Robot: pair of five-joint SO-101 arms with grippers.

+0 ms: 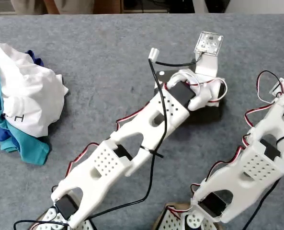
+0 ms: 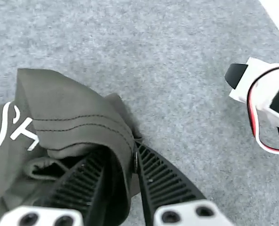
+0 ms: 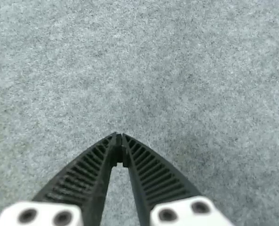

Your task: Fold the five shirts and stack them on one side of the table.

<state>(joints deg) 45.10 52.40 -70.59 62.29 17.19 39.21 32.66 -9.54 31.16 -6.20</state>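
A dark grey shirt (image 2: pixel 68 113) with white print lies bunched on the grey felt table (image 1: pixel 108 57). My left gripper (image 2: pixel 130 151) is shut on a fold of it, with cloth draped over one finger. From above, the dark shirt (image 1: pixel 210 111) shows as a dark patch under the left arm's wrist, right of centre. A pile of unfolded shirts (image 1: pixel 22 105), white on top with teal, blue and red beneath, sits at the left edge. My right gripper (image 3: pixel 119 137) is shut on nothing, just above bare felt.
The right arm (image 1: pixel 266 148) stretches along the right side of the table, and part of it (image 2: pixel 266 94) sits close beside the left gripper. The table's far edge (image 1: pixel 132 14) runs along the top. Open felt lies between the pile and the arms.
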